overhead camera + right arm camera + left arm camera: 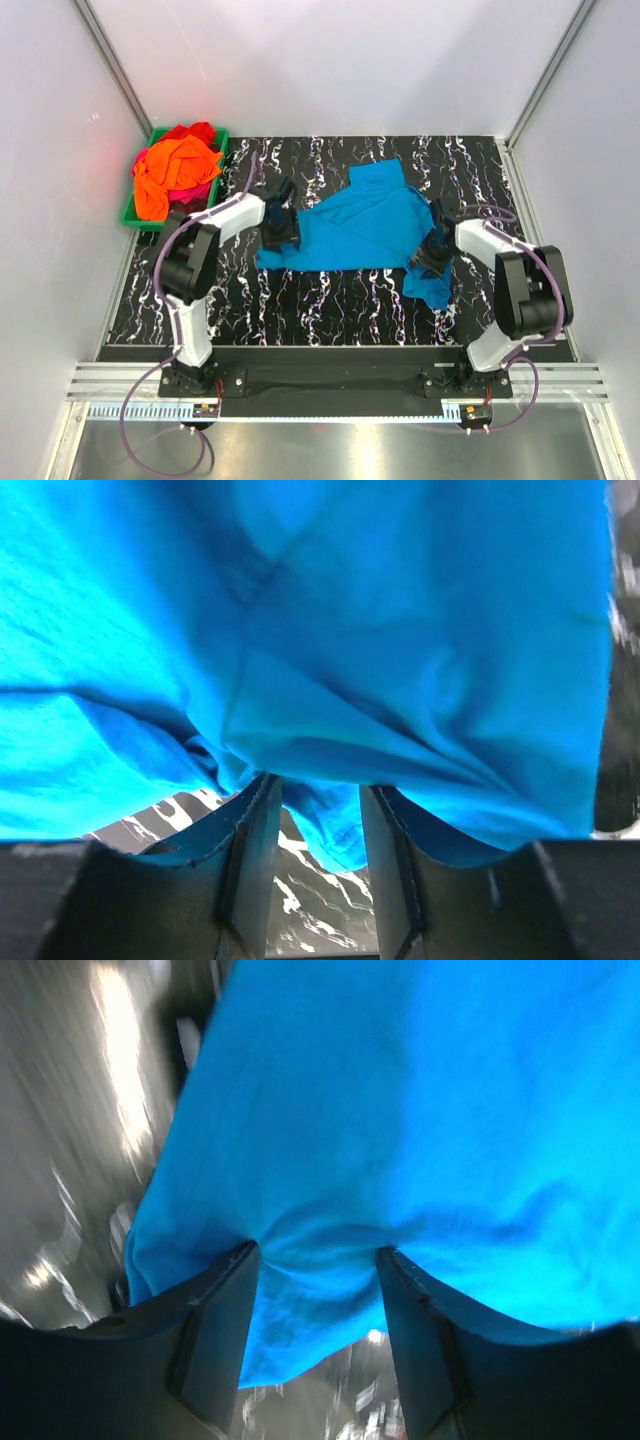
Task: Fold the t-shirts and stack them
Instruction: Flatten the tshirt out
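**Turquoise shirt lying between both open claws**

Closest to the lens in the left wrist view, the dark fingers [215, 1330] of the left claw [318, 1252] stand fairly wide apart, with a puckered fold of the turquoise t-shirt [400, 1110] lying loose between them. In the right wrist view, the right claw [320, 785] has its fingers [250, 860] set closer together but still open over a fold of the same cloth [350, 630]. The marbled black bench shows below that fold.

From above, the turquoise t-shirt [365, 225] lies spread across the middle of the bench [330, 310], crumpled and unfolded. The left claw [282, 232] is open at its left edge and the right claw [435, 255] is open at its right side. A flap of cloth lies below the right claw toward the near edge, and another part reaches toward the back wall.

At the far left corner stands a green bin [133, 218]. An orange t-shirt [175, 170] is heaped in it, spilling over the rim, with a red t-shirt [195, 132] behind it. The bin is well apart from the turquoise shirt.
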Available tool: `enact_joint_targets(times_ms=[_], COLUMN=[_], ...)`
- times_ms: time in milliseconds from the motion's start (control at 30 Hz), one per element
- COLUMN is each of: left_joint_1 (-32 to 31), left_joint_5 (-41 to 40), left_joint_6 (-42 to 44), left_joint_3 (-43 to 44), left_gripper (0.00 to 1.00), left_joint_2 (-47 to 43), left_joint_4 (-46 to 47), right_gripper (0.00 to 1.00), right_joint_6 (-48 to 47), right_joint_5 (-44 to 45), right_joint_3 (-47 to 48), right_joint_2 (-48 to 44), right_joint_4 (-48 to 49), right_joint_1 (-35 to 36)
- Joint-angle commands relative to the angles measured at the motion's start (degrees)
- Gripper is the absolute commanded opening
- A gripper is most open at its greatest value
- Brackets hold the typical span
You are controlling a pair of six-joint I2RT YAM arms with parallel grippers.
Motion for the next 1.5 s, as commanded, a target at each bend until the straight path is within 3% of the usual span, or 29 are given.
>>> enact_joint_targets(times_ms=[0,167,267,533,700,767,1100,1467], left_joint_1=[-0.22,-0.31,-0.31,1.01,1.97,2.41,3.47,4.08], left_joint_5=[-14.37,-17.02,-17.72,-4.99,3.68,6.17,8.99,10.04], left_joint_6=[1.79,-0.05,-3.12,-3.84,-4.1,-3.84,-3.13,-4.1], left_joint_3=[8.57,13.49,17.28,5.18,-7.38,-13.28,-24.18,-25.34], left_gripper=[0.59,0.61,0.61,0.61,0.66,0.66,0.67,0.66], left_joint_2=[1.38,-5.13,-4.87,-16.2,-28.65,-31.67,-41.79,-43.55], left_joint_4=[-7.82,-2.74,-5.89,-1.42,2.0,4.82,3.06,2.62], right_gripper=[0.44,0.45,0.46,0.46,0.44,0.44,0.47,0.48], right_joint_6=[-3.97,-7.4,-8.63,-17.25,-22.42,-24.72,-29.64,-35.79], right_joint_5=[3.07,2.45,-4.46,-26.45,-35.06,-35.95,-35.52,-33.23], right_joint_3=[7.16,10.76,12.34,33.78,46.77,48.47,59.36,61.83], right_joint_2=[2.5,-4.52,-3.75,18.98,29.64,32.72,42.4,44.16], right_joint_4=[-1.68,-3.54,7.33,15.26,11.24,9.82,7.01,2.62], right_joint_1=[0.17,0.25,0.52,4.73,8.69,11.06,15.2,15.29])
